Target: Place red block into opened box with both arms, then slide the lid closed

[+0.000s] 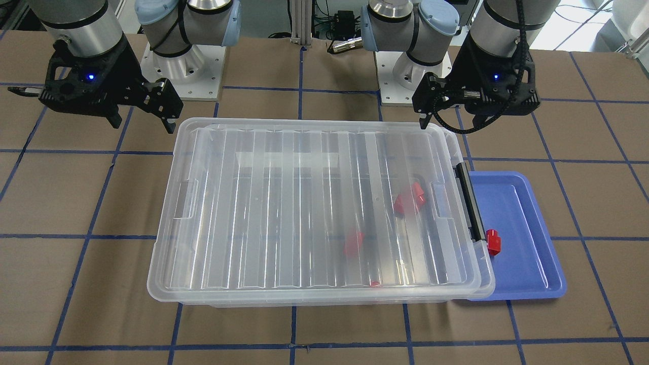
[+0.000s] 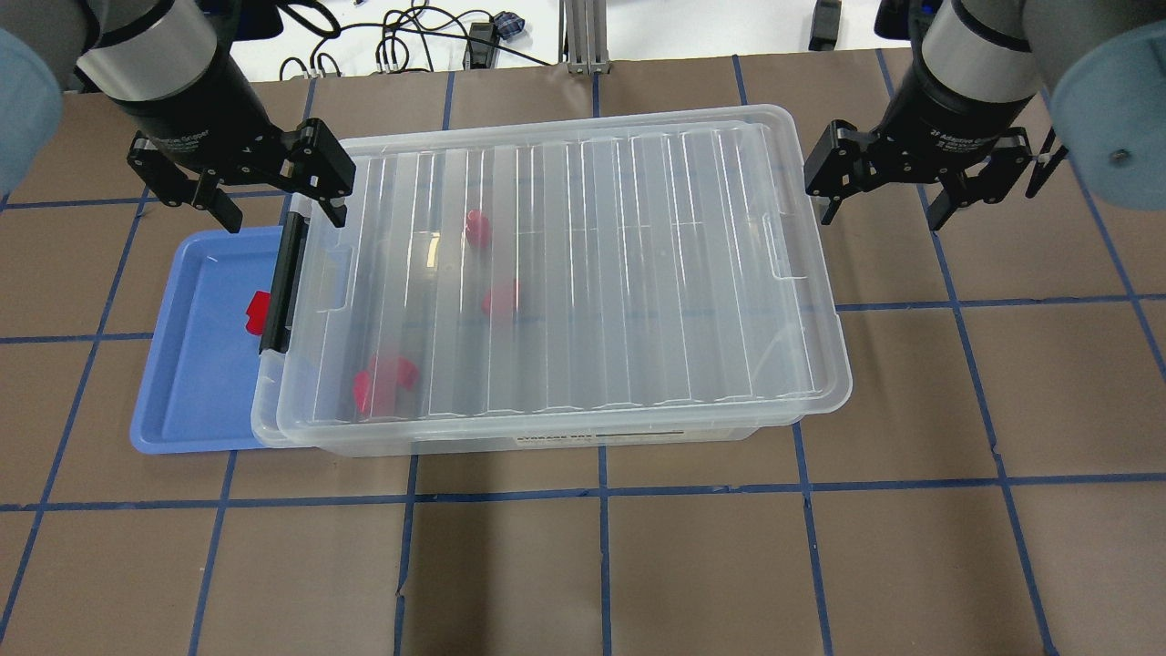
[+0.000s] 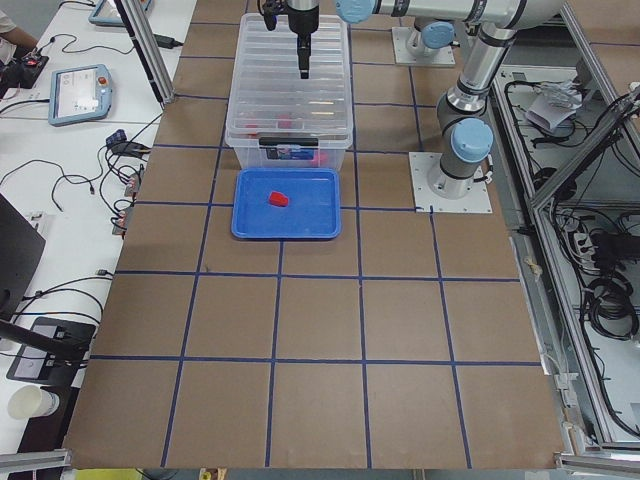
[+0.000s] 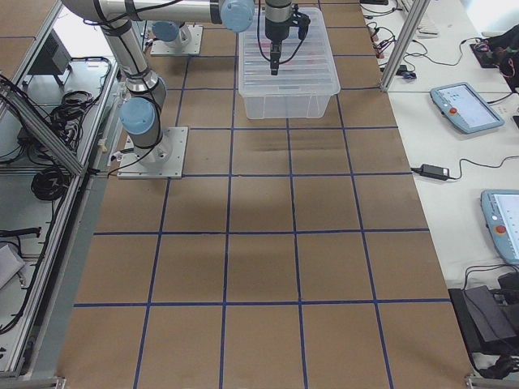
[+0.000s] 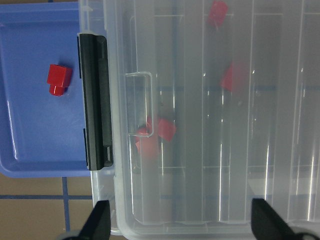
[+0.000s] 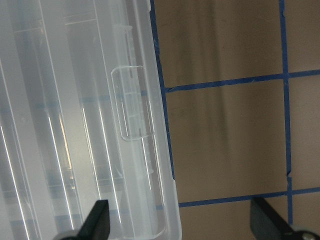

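Overhead exterior: red blocks point(image 2: 385, 383) blurred under lid point(image 2: 638, 273) (ribbed, translucent).

The lid point(image 2: 592, 273) lies on the box point(image 2: 455, 444); the tray point(image 2: 182, 383) sits at its nine o'clock, holding one block point(image 2: 258, 312); apparently four more blocks point(image 2: 384, 383) lie inside.

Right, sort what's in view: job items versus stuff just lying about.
Job:
box
lid, lying on the box
red block in the blue tray
four red blocks under the lid
left gripper and right gripper, both open

Lying about:
paper cup
handheld screen
cables
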You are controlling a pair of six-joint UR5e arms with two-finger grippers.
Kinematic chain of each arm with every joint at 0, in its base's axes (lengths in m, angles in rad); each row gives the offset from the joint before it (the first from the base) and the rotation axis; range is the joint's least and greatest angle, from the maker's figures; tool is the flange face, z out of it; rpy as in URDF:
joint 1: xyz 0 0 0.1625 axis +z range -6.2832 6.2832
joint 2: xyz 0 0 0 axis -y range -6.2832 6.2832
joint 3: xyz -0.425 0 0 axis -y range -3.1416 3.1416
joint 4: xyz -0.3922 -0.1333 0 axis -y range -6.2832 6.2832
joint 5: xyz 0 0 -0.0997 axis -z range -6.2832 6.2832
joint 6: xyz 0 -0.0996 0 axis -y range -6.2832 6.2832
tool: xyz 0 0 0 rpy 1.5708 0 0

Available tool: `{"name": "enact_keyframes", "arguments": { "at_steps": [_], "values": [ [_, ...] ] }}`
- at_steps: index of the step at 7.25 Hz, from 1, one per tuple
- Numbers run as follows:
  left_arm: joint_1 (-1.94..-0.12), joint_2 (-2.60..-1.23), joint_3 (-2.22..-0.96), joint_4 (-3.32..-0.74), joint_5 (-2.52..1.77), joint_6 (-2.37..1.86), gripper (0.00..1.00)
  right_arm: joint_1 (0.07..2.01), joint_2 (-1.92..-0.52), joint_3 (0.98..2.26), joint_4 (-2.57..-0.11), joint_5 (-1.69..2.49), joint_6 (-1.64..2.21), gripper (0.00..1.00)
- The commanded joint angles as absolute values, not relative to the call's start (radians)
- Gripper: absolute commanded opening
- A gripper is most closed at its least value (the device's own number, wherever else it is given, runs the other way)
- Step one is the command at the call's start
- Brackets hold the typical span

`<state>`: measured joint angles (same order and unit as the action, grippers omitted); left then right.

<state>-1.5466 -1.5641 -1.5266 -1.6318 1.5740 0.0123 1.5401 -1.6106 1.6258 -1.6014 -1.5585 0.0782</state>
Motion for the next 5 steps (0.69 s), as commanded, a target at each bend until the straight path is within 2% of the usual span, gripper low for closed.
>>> {"name": "enact_keyframes", "arguments": {
  "at_steps": [1,5],
  "values": [
    [-1.546,-1.563,-1.526,-1.631,1.574,0.012,1.00,1.540,-1.609,1.628,-1.605,-1.559,0.078,1.00],
    [-1.546,-1.562,-1.528,-1.632,1.574,0.012,1.00,1.540,-1.598,1.629,-1.606,-1.557,0.078,1.00]
  ]
}}
